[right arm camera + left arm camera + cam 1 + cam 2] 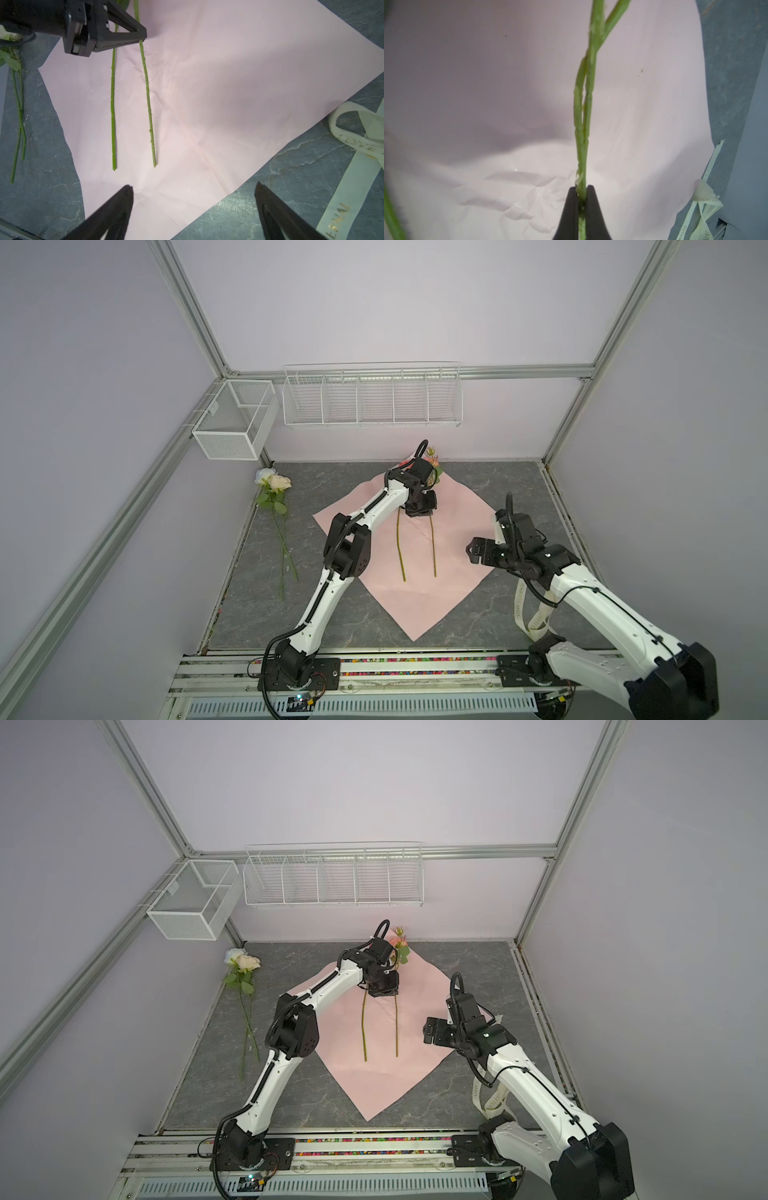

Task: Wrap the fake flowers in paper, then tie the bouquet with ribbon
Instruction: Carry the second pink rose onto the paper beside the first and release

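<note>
While the bouquet of fake flowers [435,466] is only half gathered, we hold the left gripper [143,35] pinched closed on one green stem [148,99], high up near the leaves, because a grip there should let us steer bloom and tail together. Taking the far wall as twelve o'clock in both top views, that flower and its neighbour [112,104] lie on the pink wrapping paper [415,601]. Their blooms are at the sheet's twelve o'clock corner and their stems run side by side, apart, toward six. We judge they are laid along the diagonal so the paper can later fold around them. Whether the held stem is lifted off the sheet we cannot tell. Two more roses [274,483], cream and pale blue, wait on the grey table [332,481] at about ten o'clock, off the paper, not yet brought over. Our right gripper [193,186] hangs with its jaws spread wide and nothing between them, over the paper's three o'clock corner, near enough to steady the sheet or receive a stem. The cream ribbon [353,187] lies loose at four o'clock beneath the right arm, clear of the paper; tying, we judge, is some way off.
</note>
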`<state>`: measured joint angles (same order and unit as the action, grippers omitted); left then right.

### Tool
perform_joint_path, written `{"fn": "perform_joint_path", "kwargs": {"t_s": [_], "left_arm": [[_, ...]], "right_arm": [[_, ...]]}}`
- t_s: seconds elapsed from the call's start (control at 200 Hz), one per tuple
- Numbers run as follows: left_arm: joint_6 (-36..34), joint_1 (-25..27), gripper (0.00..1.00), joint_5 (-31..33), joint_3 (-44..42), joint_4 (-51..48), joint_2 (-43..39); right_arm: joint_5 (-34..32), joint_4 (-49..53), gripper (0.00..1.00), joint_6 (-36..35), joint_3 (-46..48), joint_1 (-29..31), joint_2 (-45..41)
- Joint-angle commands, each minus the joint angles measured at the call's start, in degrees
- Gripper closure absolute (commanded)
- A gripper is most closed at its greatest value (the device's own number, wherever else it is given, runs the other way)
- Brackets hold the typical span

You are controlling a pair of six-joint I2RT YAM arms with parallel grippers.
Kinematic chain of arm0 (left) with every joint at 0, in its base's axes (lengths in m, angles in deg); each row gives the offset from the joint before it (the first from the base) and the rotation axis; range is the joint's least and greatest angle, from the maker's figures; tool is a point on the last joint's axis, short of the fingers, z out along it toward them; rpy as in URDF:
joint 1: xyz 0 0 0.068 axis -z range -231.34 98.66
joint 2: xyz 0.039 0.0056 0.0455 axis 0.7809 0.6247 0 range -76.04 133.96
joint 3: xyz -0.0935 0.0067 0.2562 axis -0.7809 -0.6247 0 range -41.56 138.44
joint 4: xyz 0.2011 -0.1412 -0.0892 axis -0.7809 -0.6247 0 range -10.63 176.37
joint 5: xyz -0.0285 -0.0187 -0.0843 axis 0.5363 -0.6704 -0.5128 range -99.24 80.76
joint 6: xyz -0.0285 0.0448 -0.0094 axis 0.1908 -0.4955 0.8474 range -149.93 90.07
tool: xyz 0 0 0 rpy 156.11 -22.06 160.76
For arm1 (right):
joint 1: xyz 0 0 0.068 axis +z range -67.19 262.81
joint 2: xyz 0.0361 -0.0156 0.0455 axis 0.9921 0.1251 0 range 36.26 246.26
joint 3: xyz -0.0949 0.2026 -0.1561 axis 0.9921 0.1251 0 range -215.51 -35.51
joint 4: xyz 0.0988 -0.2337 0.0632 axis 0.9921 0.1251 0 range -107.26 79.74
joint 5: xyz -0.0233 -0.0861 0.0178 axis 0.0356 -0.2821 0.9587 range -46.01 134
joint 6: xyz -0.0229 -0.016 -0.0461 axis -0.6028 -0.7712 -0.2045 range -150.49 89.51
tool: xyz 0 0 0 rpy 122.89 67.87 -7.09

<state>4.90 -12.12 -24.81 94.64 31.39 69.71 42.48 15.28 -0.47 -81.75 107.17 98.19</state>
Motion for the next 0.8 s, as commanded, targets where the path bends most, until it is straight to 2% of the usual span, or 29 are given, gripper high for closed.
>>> {"fn": "perform_joint_path", "kwargs": {"t_s": [0.0, 0.425, 0.795], "left_arm": [[1.9, 1.2, 1.0, -0.6, 1.7, -1.9, 1.8], [2.5, 1.7, 1.0, 0.5, 0.4, -2.6, 3.1], [2.1, 1.7, 0.85, -0.1, 3.3, -3.4, 5.0]], "right_arm": [[-0.2, 0.8, 0.06, 0.8, 0.2, -0.5, 0.4], [0.3, 1.2, 0.06, 1.0, 0.1, -0.8, 1.0], [-0.1, 1.8, 0.06, 0.9, 0.6, -1.0, -0.1]]}}
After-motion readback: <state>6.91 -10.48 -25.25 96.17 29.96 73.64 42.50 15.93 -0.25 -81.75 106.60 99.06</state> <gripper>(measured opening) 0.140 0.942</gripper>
